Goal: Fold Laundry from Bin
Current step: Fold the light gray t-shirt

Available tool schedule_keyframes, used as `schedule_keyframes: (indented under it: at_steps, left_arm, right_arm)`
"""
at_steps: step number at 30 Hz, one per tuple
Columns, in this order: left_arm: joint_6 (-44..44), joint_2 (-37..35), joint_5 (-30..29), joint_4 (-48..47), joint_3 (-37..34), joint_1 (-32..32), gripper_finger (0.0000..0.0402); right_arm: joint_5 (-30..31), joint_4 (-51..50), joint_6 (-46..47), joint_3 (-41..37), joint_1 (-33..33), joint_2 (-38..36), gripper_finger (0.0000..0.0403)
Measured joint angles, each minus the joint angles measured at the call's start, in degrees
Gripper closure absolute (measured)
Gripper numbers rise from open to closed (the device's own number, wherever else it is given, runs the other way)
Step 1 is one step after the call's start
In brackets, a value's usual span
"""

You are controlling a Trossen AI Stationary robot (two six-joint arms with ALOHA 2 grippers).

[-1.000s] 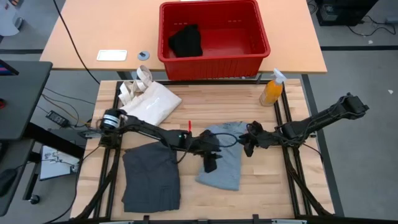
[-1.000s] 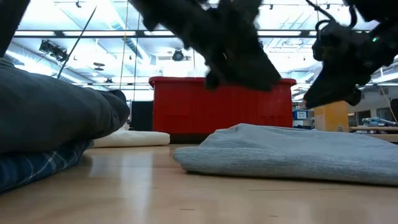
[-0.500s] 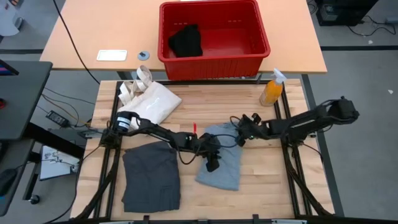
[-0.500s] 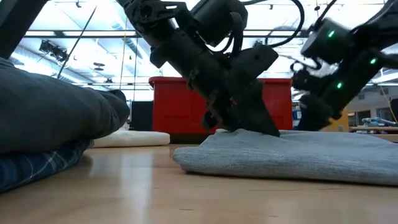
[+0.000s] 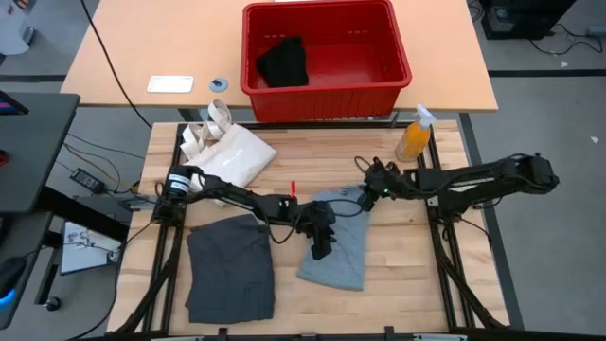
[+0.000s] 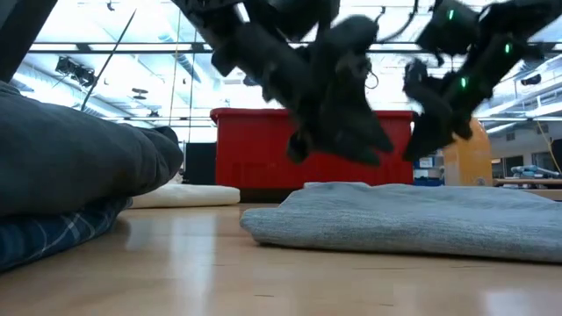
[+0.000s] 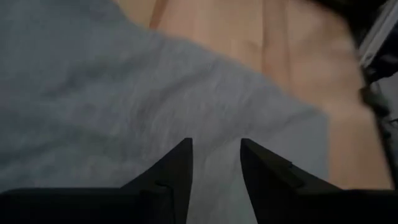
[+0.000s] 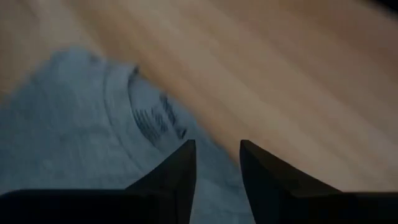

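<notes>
1. Light grey piece [image 5: 335, 246] lies folded flat on the wooden table [image 5: 398, 275], near its middle; in the low view it reads as a low, thick slab resting on the boards
2. Left end effector [image 5: 322, 248] hangs just above the light grey piece, over its left half; fingers [image 7: 176, 171] stand a little apart with only grey cloth showing in the gap, nothing gripped
3. Right end effector [image 5: 365, 197] sits over the upper right corner of the same piece, near the collar; fingers [image 8: 177, 174] slightly apart, nothing between them; collar label [image 8: 155, 121] visible beyond
4. Dark charcoal-grey piece [image 5: 230, 268] folded at the table's left front; in the low view a blue-and-white plaid shirt [image 6: 53, 233] shows underneath it
5. Red bin [image 5: 327, 95] stands on the tan table behind, with a black piece [image 5: 284, 62] inside, at its left end
6. Cream tote bag [image 5: 230, 152] at the table's left rear; orange spray bottle [image 5: 414, 135] at right rear
</notes>
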Motion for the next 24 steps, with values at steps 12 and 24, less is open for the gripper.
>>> schedule_keyframes:
  at_steps: [12, 24]
  left_arm:
    - [-11.58, -4.12, 4.09, -0.48, -0.04, 1.27, 0.0263]
    - [-20.11, -10.72, 3.17, -3.83, -0.02, 2.84, 0.0263]
  right_arm:
    - [-17.14, -9.67, 6.42, 3.52, 0.16, -13.63, 0.0271]
    - [-28.49, -12.20, 16.01, 3.48, 5.73, -15.18, 0.0271]
